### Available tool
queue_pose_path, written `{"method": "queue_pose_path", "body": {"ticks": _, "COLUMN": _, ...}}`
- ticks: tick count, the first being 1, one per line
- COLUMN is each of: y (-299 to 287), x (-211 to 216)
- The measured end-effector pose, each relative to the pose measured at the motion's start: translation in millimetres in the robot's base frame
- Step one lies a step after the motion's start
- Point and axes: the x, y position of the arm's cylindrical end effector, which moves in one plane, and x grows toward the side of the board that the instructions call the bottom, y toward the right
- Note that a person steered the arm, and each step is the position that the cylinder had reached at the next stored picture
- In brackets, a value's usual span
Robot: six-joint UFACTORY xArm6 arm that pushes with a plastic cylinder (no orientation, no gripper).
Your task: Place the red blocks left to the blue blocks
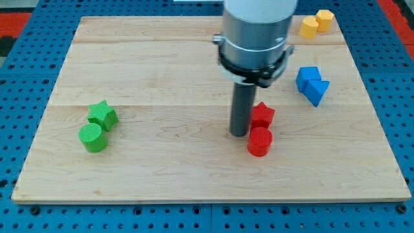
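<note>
- The red star (262,114) and red cylinder (259,141) are sitting together mid-board, already left of the blue blocks (312,85) at the far right.
- My tip (239,134) is touching their left side, holding nothing (no pincer here).
- Probably finishing; next move means backing away cleanly.
- Cylinder is standing upright; the star's facing is unclear.

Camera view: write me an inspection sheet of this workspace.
Surface: wooden board, flat, on blue pegboard.
Job's things: red star touching red cylinder below it; blue blocks toward the view's right, touching each other.
Clutter: green star and green cylinder at the view's left; yellow blocks at top right.
Grippers: none; my tip sits just left of the red blocks.
Cables: nothing seen.
Surroundings: red strips at top corners.
</note>
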Motion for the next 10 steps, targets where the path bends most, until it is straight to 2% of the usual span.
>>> {"method": "queue_pose_path", "body": {"ticks": 1, "y": -34.3, "x": 39.4}}
{"method": "queue_pose_path", "body": {"ticks": 2, "y": -3.7, "x": 66.2}}
{"method": "queue_pose_path", "body": {"ticks": 3, "y": 43.4, "x": 68.1}}
{"method": "queue_pose_path", "body": {"ticks": 5, "y": 53.2, "x": -38.5}}
{"method": "queue_pose_path", "body": {"ticks": 6, "y": 53.2, "x": -66.9}}
{"method": "queue_pose_path", "body": {"ticks": 7, "y": 11.1, "x": -62.9}}
{"method": "queue_pose_path", "body": {"ticks": 8, "y": -15.9, "x": -101.1}}
{"method": "queue_pose_path", "body": {"ticks": 9, "y": 28.4, "x": -116.2}}
{"method": "queue_pose_path", "body": {"ticks": 10, "y": 82.4, "x": -88.0}}
